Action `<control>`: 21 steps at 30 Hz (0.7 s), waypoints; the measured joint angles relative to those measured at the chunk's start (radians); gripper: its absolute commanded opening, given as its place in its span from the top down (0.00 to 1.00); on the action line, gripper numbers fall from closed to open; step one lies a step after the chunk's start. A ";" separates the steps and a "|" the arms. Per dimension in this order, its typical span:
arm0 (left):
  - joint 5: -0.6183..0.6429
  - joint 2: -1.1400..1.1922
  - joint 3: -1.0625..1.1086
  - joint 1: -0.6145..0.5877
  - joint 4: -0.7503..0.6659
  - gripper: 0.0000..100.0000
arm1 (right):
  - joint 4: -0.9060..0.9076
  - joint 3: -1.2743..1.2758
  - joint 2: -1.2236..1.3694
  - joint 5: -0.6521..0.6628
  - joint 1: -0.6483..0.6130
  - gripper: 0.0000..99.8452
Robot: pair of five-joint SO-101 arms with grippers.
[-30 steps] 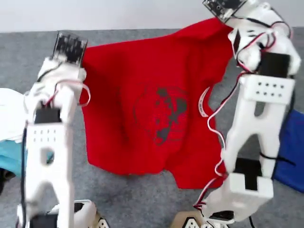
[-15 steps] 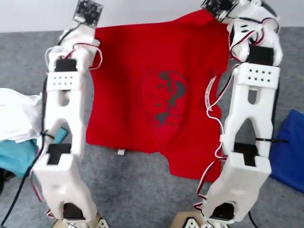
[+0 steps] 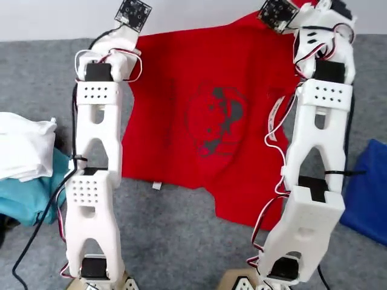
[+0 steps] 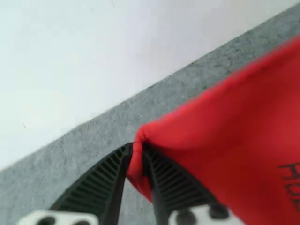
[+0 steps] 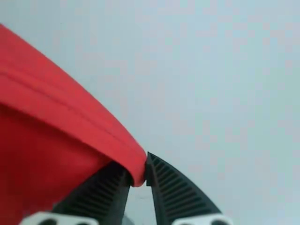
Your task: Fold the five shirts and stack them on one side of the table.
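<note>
A red shirt point(image 3: 211, 121) with a dark chest print lies spread on the grey table between my two arms. My left gripper point(image 4: 137, 157) is shut on the shirt's far left corner point(image 4: 140, 140), close to the table's far edge. My right gripper point(image 5: 138, 176) is shut on the shirt's far right corner point(image 5: 136, 166), held up against the white wall. In the high view the left arm point(image 3: 100, 115) stretches along the shirt's left side and the right arm point(image 3: 317, 121) along its right side.
A white shirt point(image 3: 21, 148) lies on a teal one point(image 3: 30, 193) at the table's left edge. A blue shirt point(image 3: 369, 193) lies at the right edge. The white wall runs along the far edge of the grey table point(image 3: 175, 241).
Both arms have stretched towards the far edge, pulling the red shirt away from me and flatter. The left arm has moved far more than the right.
</note>
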 measured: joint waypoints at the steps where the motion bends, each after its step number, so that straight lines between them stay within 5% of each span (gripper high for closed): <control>1: 0.000 0.006 -0.034 0.000 0.043 1.00 | 0.035 0.000 -0.002 0.002 0.000 0.99; 7: -0.015 0.014 -0.144 -0.002 0.307 1.00 | 0.327 0.000 -0.029 0.002 0.014 0.99; 14: -0.184 0.014 -0.149 -0.003 0.603 1.00 | 0.680 0.000 -0.104 0.003 0.029 0.99; 21: -0.252 0.015 -0.176 -0.035 0.647 1.00 | 0.902 0.000 -0.192 0.003 0.034 0.99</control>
